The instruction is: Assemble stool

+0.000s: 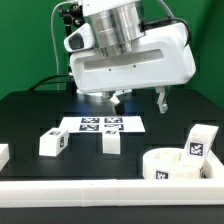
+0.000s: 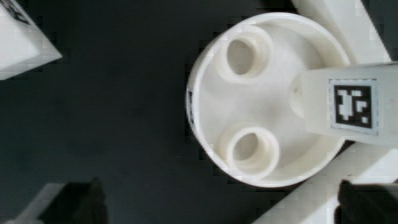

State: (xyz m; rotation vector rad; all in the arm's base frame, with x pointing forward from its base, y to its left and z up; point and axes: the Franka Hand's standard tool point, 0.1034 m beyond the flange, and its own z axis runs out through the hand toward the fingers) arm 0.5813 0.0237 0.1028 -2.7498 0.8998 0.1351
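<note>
Exterior view, front to back. Long white border rail [image 1: 100, 190] ran along the near table edge. White plastic round disc seat [image 1: 165, 168] sat just behind it, at the exterior view's right, with one short white tagged block leg [image 1: 198, 143] at its right rim. Second block leg [image 1: 52, 143] and third block leg [image 1: 111, 143] sat apart on the black table [image 1: 30, 115]. Marker board [image 1: 100, 124] lay behind them. Two-finger gripper [image 1: 137, 98] hung above that board, jaws spread, holding nothing. The seat lay well apart from it, nearer the camera and rightward.
</note>
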